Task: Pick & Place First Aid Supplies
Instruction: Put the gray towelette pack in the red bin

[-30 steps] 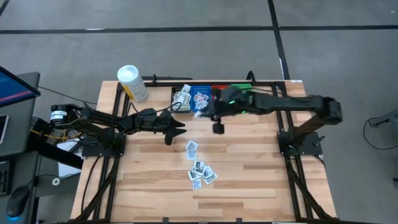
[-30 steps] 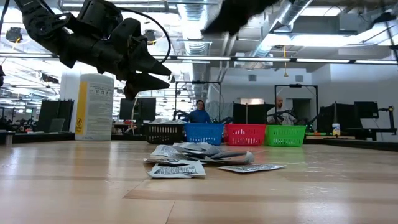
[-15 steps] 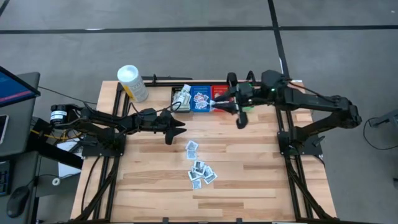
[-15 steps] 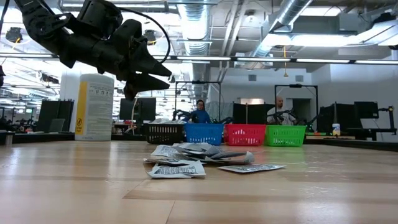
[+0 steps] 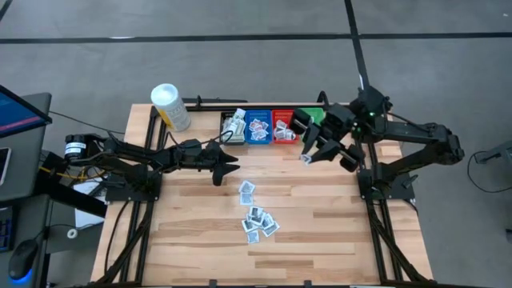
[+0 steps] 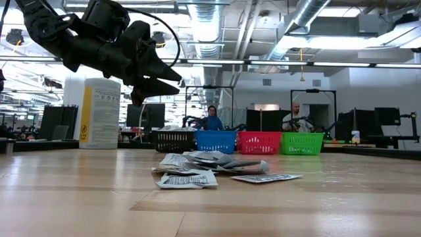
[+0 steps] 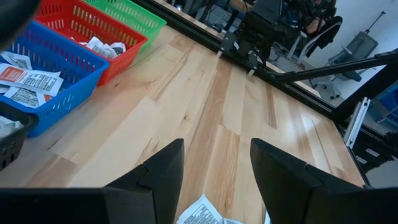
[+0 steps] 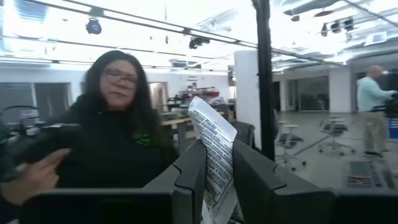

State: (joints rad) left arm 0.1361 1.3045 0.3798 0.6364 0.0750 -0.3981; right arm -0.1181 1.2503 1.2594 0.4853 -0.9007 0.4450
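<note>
Right gripper [image 8: 217,186] fingers pinch one packet [image 8: 214,155] by its edge, thin, limp, light, likely slippery; left gripper [image 7: 214,180] fingers spread, idle over counter [image 5: 336,216].

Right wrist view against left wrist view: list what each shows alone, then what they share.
Only the right wrist view: the right tool pinching a white printed flat packet, with a person in dark clothes in the room behind.
Only the left wrist view: the open left tool above the wooden table, and the blue plastic bin, red plastic bin and green plastic bin.
Shared: white printed packets, and each arm's own two dark fingers.
</note>
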